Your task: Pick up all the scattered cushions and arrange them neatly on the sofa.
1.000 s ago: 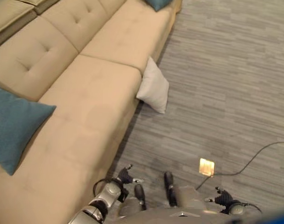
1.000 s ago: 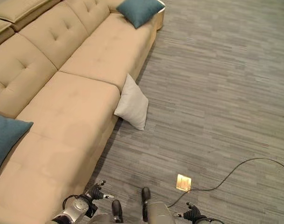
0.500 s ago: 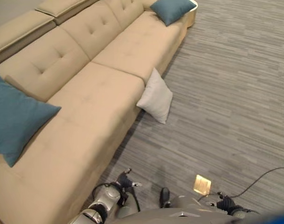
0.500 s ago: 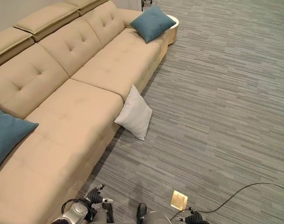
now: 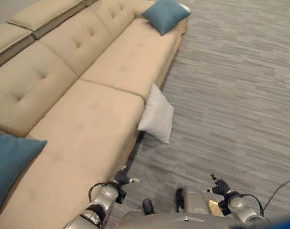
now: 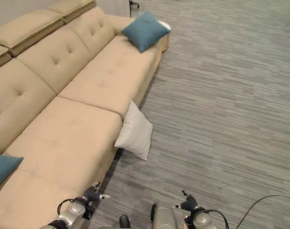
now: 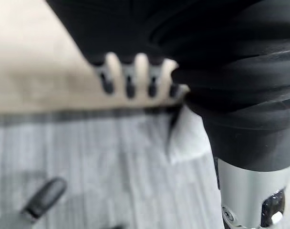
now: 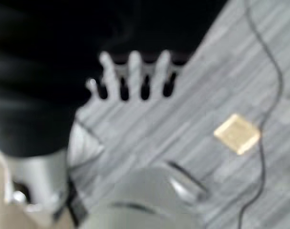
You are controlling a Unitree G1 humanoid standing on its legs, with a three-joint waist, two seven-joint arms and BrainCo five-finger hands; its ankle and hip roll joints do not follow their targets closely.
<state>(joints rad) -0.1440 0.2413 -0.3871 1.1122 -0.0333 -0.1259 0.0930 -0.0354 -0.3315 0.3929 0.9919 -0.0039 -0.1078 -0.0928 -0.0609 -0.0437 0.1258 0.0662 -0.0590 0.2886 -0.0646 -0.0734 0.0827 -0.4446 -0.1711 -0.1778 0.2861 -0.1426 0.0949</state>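
Nearest the robot, the left hand (image 5: 120, 179) hangs low beside the near front edge of the sofa (image 5: 88, 129), fingers relaxed and spread, holding nothing. The right hand (image 5: 220, 187) hangs at a matching height over the grey carpet floor (image 5: 240, 95), fingers likewise loose and empty (both wrist views show straight fingers with the sofa past the left ones and bare floor past the right). A brass floor plate (image 8: 237, 133) lies on the carpet just beside the right hand.

On the near left of the seat, a blue cushion (image 5: 9, 167) rests against the backrest.

Further out, the white cushion (image 5: 157, 114) stands tilted on the floor, leaning against the sofa's front face near the seam between two seat sections. It is well apart from both hands.

At the far end of the seat, a second blue cushion (image 5: 165, 14) lies against the armrest.

Task status, as judged from this layout:
1. Two blue cushions are on the sofa.
2. The white cushion is the one item visibly off the sofa; it is not yet grasped.
3. Remaining work: approach, grasp, lift and place it on the seat.
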